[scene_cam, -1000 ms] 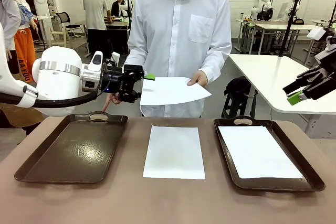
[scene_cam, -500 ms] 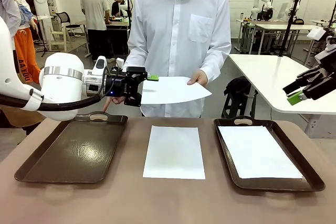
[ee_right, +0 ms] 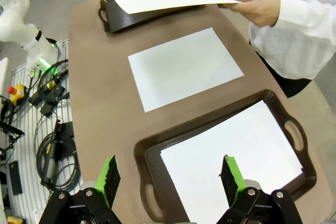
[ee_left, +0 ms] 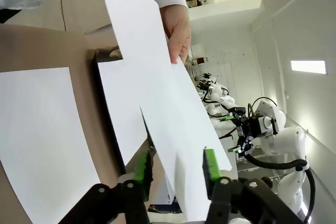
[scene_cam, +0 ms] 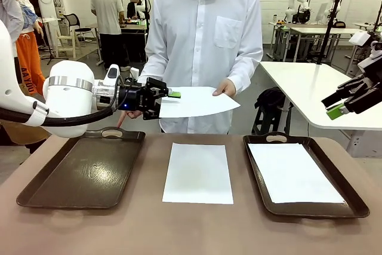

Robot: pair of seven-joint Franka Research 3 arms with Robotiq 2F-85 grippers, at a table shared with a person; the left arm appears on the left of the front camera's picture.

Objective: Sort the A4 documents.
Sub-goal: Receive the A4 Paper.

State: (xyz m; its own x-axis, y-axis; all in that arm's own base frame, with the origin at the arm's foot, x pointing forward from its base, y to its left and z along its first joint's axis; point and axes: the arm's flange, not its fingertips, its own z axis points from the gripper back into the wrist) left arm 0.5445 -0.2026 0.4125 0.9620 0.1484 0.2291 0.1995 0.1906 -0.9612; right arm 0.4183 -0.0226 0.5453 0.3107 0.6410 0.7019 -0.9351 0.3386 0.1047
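A person across the table holds out one white A4 sheet (scene_cam: 200,103) by its right edge with a hand (scene_cam: 225,89). My left gripper (scene_cam: 167,104) is at the sheet's left edge. In the left wrist view the sheet (ee_left: 157,77) runs between my green fingertips (ee_left: 142,167), which are narrowed around it with a gap still showing. A second sheet (scene_cam: 198,172) lies flat on the table's middle. A third sheet (scene_cam: 295,171) rests in the right tray (scene_cam: 307,210). My right gripper (ee_right: 170,174) hangs open, high above that tray, holding nothing.
The dark brown left tray (scene_cam: 83,168) has nothing in it and lies under my left arm. White tables and other people stand behind the person. Cables and a robot base (ee_right: 21,19) sit on the floor off the table's side.
My left gripper's jaws have narrowed around the left edge of the held-out sheet, and the wrist has shifted slightly toward it. The right arm and the person's hand have stayed put.
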